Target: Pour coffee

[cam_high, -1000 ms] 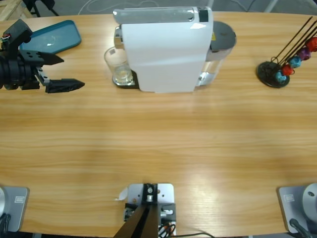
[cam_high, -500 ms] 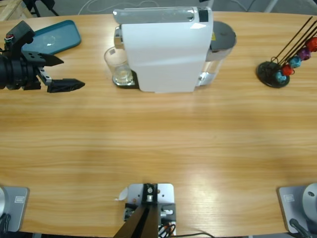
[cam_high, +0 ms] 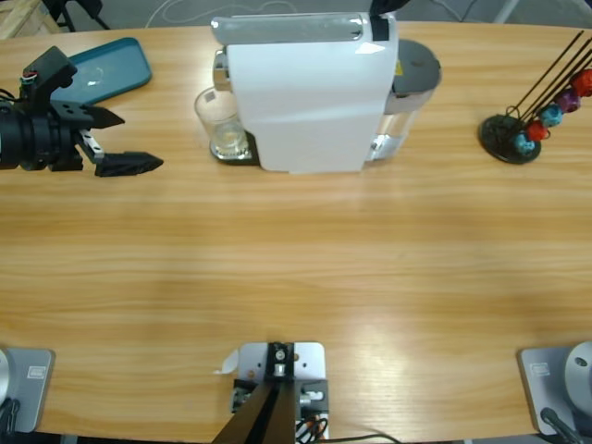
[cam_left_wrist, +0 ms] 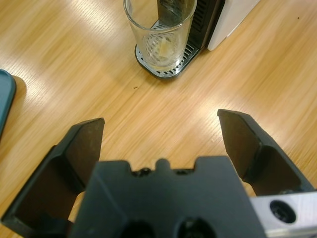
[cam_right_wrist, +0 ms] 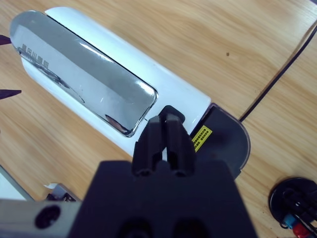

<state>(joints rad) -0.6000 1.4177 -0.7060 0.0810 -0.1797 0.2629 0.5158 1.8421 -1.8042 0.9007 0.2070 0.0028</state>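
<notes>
A clear glass (cam_high: 220, 122) stands on the drip tray (cam_left_wrist: 163, 72) under the spout of the white coffee machine (cam_high: 310, 97). The glass is empty, with a patterned bottom. My left gripper (cam_high: 139, 141) is open to the left of the glass, low over the table and a hand's width short of it, with nothing between its jaws (cam_left_wrist: 161, 134). My right gripper (cam_right_wrist: 166, 119) is shut above the machine's top, at the end of its silver lid (cam_right_wrist: 84, 74); whether it touches is unclear.
A teal tray (cam_high: 104, 67) lies at the far left behind the left arm. A black capsule stand (cam_high: 511, 134) with coloured capsules sits at the right. A black cable (cam_right_wrist: 277, 79) runs across the table behind the machine.
The left gripper has edged slightly to the right, toward the glass, still open. The glass and machine have not moved.
</notes>
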